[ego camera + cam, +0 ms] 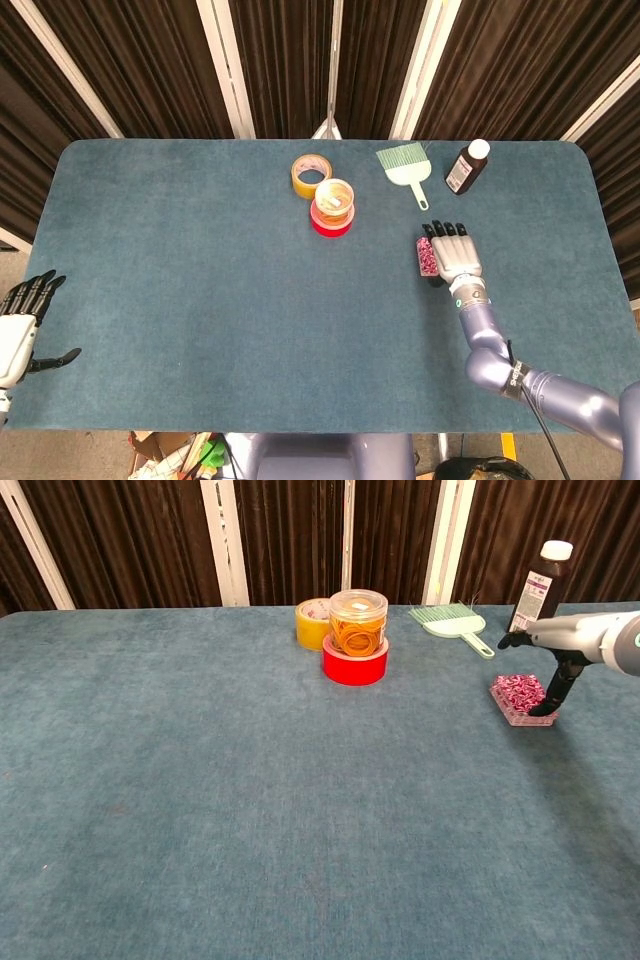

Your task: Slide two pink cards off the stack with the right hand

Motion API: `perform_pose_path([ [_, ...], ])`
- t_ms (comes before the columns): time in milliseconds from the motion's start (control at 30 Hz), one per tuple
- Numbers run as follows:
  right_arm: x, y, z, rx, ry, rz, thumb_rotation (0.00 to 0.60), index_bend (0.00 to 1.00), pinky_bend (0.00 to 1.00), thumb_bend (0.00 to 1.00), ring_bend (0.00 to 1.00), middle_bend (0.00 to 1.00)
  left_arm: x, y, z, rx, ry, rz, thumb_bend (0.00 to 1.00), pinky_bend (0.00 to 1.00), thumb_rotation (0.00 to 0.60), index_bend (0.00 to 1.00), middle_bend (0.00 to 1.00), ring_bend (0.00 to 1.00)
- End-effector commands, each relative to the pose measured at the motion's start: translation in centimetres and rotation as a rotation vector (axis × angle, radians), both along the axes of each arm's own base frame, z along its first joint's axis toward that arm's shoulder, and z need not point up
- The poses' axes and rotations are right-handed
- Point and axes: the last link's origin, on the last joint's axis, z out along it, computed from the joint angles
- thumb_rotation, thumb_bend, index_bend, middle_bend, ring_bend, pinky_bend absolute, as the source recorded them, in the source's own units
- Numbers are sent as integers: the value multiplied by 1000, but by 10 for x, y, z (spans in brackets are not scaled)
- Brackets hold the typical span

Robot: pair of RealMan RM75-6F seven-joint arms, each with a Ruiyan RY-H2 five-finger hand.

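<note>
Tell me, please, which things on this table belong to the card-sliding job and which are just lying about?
For the job: right hand, pink card stack.

Lying about: yellow tape roll, red tape roll, jar of rubber bands, green brush, brown bottle, left hand.

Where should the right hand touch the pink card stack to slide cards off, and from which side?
Press on the flat top face of the pink card stack, coming from above. It lies flat and low on the table, so its edges offer little; the right hand is already over it.
</note>
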Motion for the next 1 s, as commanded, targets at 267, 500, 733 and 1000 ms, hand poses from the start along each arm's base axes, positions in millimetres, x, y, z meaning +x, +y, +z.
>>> perform_pose_path([
  [267,-6,-6,-2,4,19,-43,600,8,0,263,0,0,1,0,-2,-10,-1,2,0,35,600,0,0,0],
  [500,-8,-11,-5,3,17,-61,600,21,0,263,0,0,1,1,-2,-14,1,2,0,35,600,0,0,0],
  [733,-11,-13,-10,6,13,-79,600,57,0,263,0,0,0,1,-2,-12,1,6,0,35,600,0,0,0],
  [1000,-15,-18,-12,-3,9,-93,600,157,0,264,0,0,0,1,-2,-12,1,5,0,35,600,0,0,0],
])
